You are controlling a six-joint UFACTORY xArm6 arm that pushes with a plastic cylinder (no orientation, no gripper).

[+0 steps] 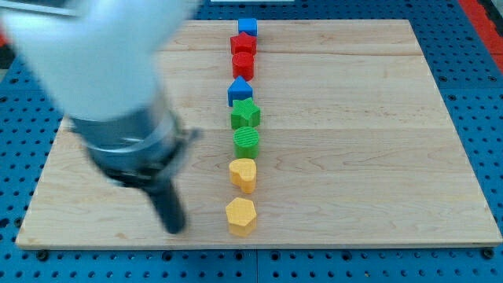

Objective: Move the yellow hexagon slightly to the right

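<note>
The yellow hexagon [241, 216] lies near the view's bottom, at the low end of a column of blocks on the wooden board [377, 141]. My tip [174, 229] rests on the board to the hexagon's left, about a block and a half away and not touching it. The rod and the arm above it are blurred. Just above the hexagon sits a yellow heart-like block [244, 174].
Up the column stand a green round block [247, 142], a green star [245, 114], a blue triangular block [240, 91], two red blocks [243, 64] [243, 44] and a blue cube [248, 27]. The board's bottom edge runs just below the hexagon.
</note>
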